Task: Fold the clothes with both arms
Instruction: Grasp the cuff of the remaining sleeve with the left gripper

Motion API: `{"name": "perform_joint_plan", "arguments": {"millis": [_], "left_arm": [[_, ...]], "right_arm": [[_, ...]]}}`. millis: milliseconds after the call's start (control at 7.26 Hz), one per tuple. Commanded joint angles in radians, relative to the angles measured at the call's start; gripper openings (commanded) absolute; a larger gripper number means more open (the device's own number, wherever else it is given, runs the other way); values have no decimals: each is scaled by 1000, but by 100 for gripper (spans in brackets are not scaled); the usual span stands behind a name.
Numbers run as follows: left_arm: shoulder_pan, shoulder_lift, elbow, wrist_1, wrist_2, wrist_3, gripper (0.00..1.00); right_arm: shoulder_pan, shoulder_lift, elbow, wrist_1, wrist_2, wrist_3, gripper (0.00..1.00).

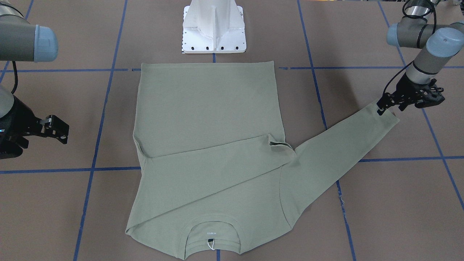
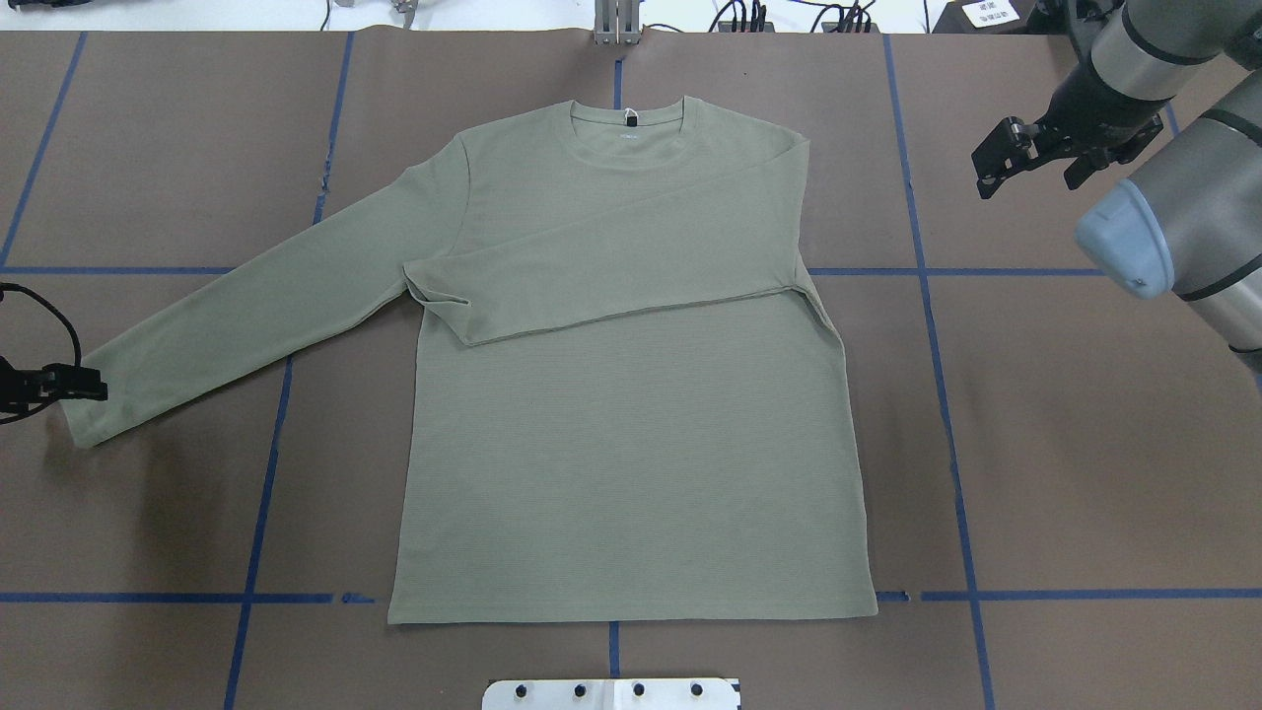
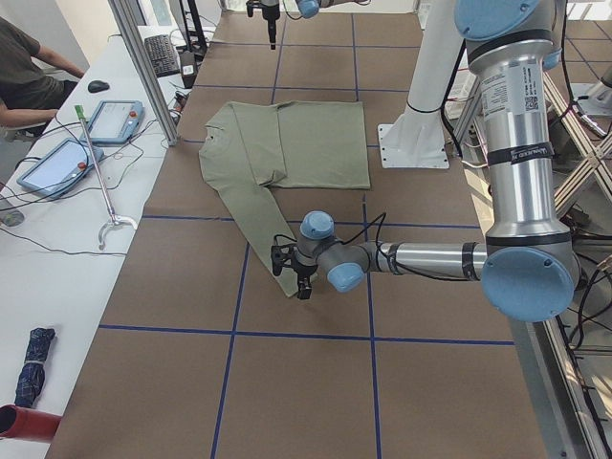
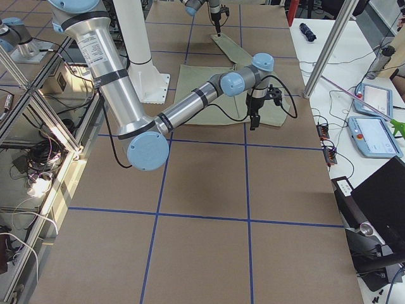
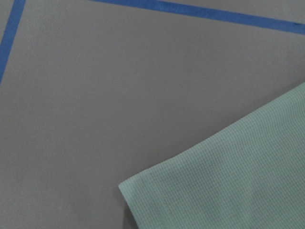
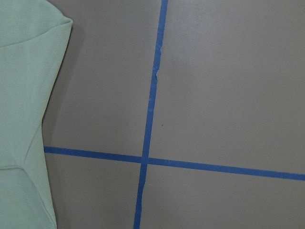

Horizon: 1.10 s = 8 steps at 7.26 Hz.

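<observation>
Cloth is seen spread flat on the brown table: one sage-green long-sleeved shirt, laid with its hem toward the white pedestal base and its ribbed neck toward the far edge. The sleeve on the robot's right is folded across the chest, so that its cuff end lies near the opposite armpit. The other sleeve is stretched out at a slant over the table on the robot's left, crossing a line of blue tape. The left gripper is placed at the cuff of this stretched sleeve, its tip over the cuff's edge in the overhead view. In the left wrist view the cuff is shown lying flat on the table with no finger visible, and the jaws are apart, not pressed on the cloth. The right gripper is held well apart from the shirt, above bare table on the robot's right. Its jaws are seen apart, with nothing between them. In the right wrist view only the shirt's edge and a crossing of tape lines are shown.
</observation>
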Motion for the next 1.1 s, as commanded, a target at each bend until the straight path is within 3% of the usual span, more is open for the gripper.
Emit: {"name": "perform_joint_plan", "arguments": {"millis": [0,413,551,965], "left_arm": [[6,-3,5,0,0,-2,99],[12,-3,6,-1,0,2,99],[12,-3,5,-1,0,4,95],[13,-3,5,-4,0,-1,60]], "right_arm": [[0,0,0,0,0,0,100],[0,1,0,0,0,0,100],[0,1,0,0,0,0,100],[0,1,0,0,0,0,100]]}}
